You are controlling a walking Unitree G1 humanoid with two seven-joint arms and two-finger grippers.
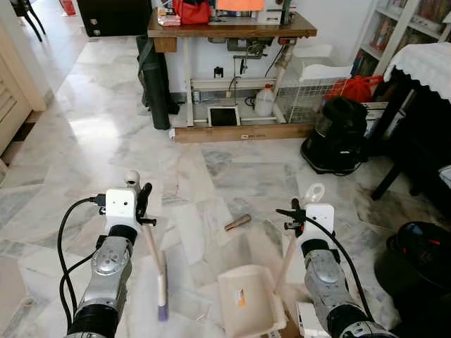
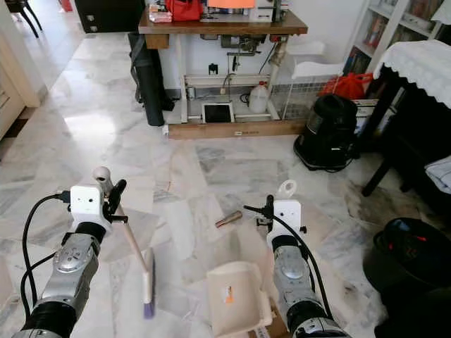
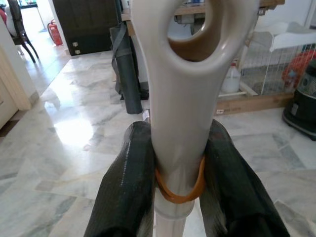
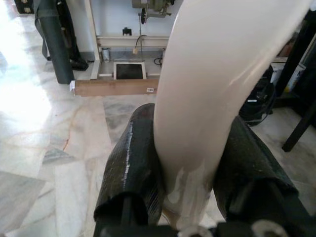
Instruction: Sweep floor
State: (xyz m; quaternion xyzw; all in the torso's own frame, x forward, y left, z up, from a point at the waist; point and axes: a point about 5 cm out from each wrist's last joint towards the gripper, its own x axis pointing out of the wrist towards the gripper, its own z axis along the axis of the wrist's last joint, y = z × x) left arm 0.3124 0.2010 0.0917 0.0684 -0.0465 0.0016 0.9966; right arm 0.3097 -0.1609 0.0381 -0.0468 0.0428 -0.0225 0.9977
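Observation:
My left gripper [image 1: 144, 203] is shut on the cream handle of a hand brush [image 1: 154, 255]. The brush slants down to its purple bristles [image 1: 163, 308] near the marble floor. The left wrist view has the handle clamped just below its looped end [image 3: 190, 98] between both black fingers [image 3: 129, 190]. My right gripper [image 1: 294, 213] is shut on the long handle [image 1: 285, 259] of a cream dustpan [image 1: 245, 298], whose pan rests low between my arms. Its handle [image 4: 207, 94] is squeezed by the fingers [image 4: 132, 173] in the right wrist view. A small brown cylinder [image 1: 237, 222] lies on the floor ahead of the pan.
A wooden sewing-machine table [image 1: 232, 31] stands ahead, with a plank [image 1: 239, 132] at its foot and a dark rolled mat [image 1: 155, 84] leaning on its left. A black vacuum [image 1: 338, 134], a cloth-covered dark table [image 1: 423, 67] and a black bin [image 1: 423, 253] crowd the right.

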